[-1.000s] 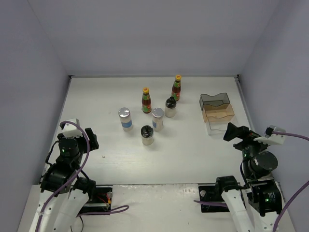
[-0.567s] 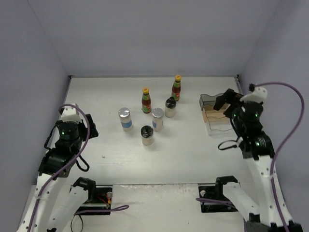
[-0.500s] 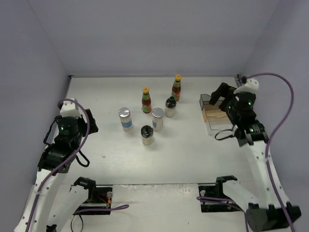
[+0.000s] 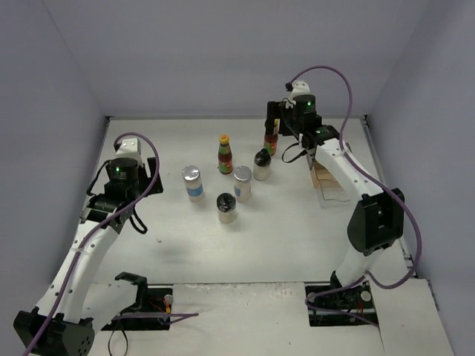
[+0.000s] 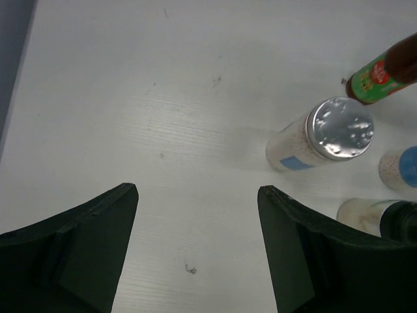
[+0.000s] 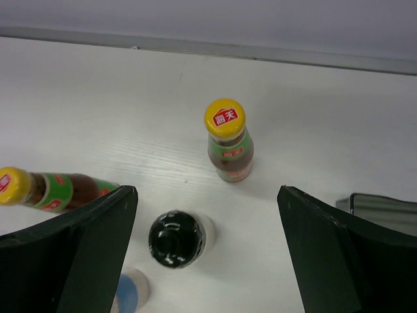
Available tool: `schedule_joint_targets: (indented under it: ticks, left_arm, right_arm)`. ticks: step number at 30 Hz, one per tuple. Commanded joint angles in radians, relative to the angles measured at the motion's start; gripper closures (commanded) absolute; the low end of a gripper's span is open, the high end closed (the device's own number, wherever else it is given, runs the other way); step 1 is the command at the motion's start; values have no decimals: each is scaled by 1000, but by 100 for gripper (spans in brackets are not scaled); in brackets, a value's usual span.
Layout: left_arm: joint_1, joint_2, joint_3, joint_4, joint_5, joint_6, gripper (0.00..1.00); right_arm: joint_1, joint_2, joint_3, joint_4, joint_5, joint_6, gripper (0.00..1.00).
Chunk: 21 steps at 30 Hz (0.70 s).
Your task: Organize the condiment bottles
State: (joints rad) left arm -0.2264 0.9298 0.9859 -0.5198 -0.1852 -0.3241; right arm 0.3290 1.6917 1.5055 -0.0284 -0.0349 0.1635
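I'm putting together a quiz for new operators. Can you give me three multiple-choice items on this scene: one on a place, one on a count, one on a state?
1. On which side of the table in the top view does the organizer sit?
A) left
B) right
C) centre

2. How many red bottles have yellow caps?
A) one
B) two
C) four

3. The left gripper is:
A) open and empty
B) shut on a shaker
C) shut on a jar

Answers:
1 B: it lies at the right edge, past all the bottles.
2 B: two slim red bottles show, each with a yellow cap.
3 A: its fingers stand wide apart with only bare table between them.
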Motion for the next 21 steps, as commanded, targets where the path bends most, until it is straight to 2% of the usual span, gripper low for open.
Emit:
schedule_joint_targets:
  ticks: [1, 10, 21]
  left_arm:
    - [16, -17, 2, 70, 36, 8, 26]
    - [15, -14, -1, 61, 41, 10, 26]
    - [7, -17, -4, 60, 41, 11, 26]
  right_arm:
    - [-5, 75, 106, 79, 6, -70, 7]
    - [4, 253, 205, 102, 70, -130, 7]
    - [2, 379, 286, 136, 49, -153, 35]
